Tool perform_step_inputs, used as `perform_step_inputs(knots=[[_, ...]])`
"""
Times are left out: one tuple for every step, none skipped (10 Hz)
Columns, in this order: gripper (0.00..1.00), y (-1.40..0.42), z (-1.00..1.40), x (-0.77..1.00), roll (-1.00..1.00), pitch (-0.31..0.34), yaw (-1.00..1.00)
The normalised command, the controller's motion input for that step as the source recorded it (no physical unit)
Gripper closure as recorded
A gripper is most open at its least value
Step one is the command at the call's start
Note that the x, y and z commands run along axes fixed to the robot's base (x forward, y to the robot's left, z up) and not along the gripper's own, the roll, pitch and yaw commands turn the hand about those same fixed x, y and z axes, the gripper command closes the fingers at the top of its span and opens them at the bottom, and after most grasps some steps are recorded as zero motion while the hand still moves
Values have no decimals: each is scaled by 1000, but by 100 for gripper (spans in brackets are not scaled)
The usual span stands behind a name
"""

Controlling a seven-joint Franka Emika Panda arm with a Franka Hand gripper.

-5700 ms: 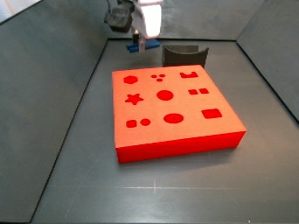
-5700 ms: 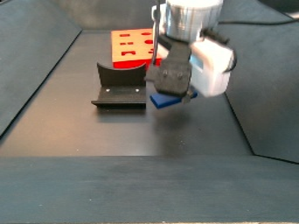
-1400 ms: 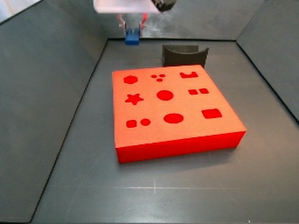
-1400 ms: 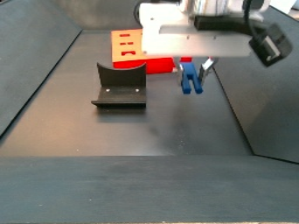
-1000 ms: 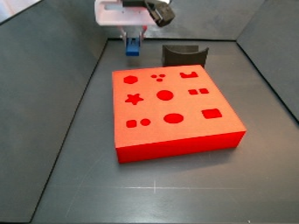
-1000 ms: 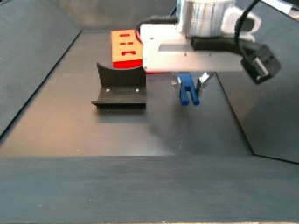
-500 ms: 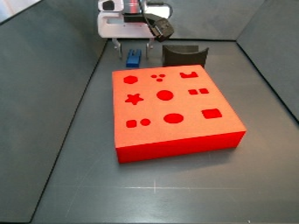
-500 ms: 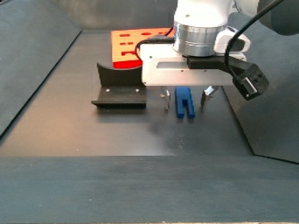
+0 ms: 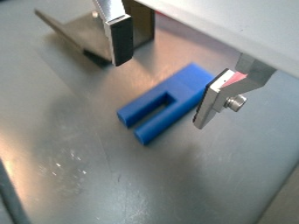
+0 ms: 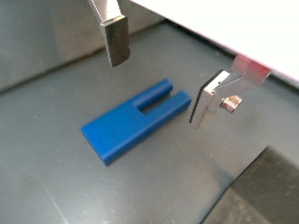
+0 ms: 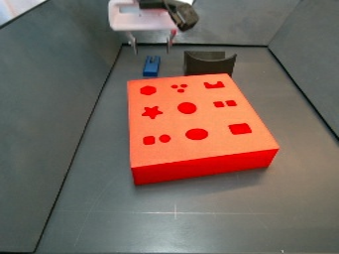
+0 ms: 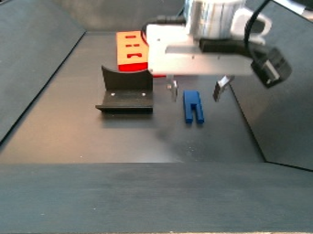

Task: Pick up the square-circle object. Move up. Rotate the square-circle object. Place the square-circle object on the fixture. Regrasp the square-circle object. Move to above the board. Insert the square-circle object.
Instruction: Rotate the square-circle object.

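**Blue peg flat on the floor, gripper spread above it**

The square-circle object (image 12: 192, 108) is seen lying flat on the dark grey floor (image 12: 134, 146). It is not held by anything. In both wrist views the blue peg (image 9: 172, 101) (image 10: 135, 120) is shown lying flat, with a slot cut into one end.

The gripper (image 12: 196, 90) is held just above the peg. Its two fingers (image 9: 218, 98) are spread wide apart, and nothing is pinched between them. In a wrist view one silver plate with a dark pad (image 10: 114, 39) is seen to one side of the peg and the other plate (image 10: 209, 100) to the other side. No touching of the peg by the plates can be seen.

The fixture (image 12: 124, 90) is placed on the floor just beside the peg, but apart from it. In a side view the peg (image 11: 151, 65) is found near the back edge of the floor, between the fixture (image 11: 208, 62) and the side wall.

The board (image 11: 196, 123) is set in the middle of the floor. Its top is marked with darker red shapes: a star, circles, ovals and squares. The peg is found just past the board's far edge, near one far corner.
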Motion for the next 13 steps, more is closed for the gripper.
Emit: perform_step_inputs(knots=[[0, 7, 1000, -16, 41, 77, -19], [0, 7, 1000, -20, 55, 81, -22], [0, 3, 964, -29, 72, 82, -20], [0, 3, 814, -30, 84, 81, -15], [0, 3, 667, -30, 96, 84, -12], [0, 0, 0, 0, 0, 0, 1000], [0, -3, -147, 1, 1, 0, 1000], [0, -3, -276, 19, 2, 1, 1000], [0, 1, -218, 45, 2, -1, 1000], [0, -3, -135, 43, 1, -1, 1000], [0, -1, -66, 34, 0, -1, 1000], [0, 2, -55, 31, 0, -1, 1000], [0, 4, -50, 32, 0, -1, 1000]])
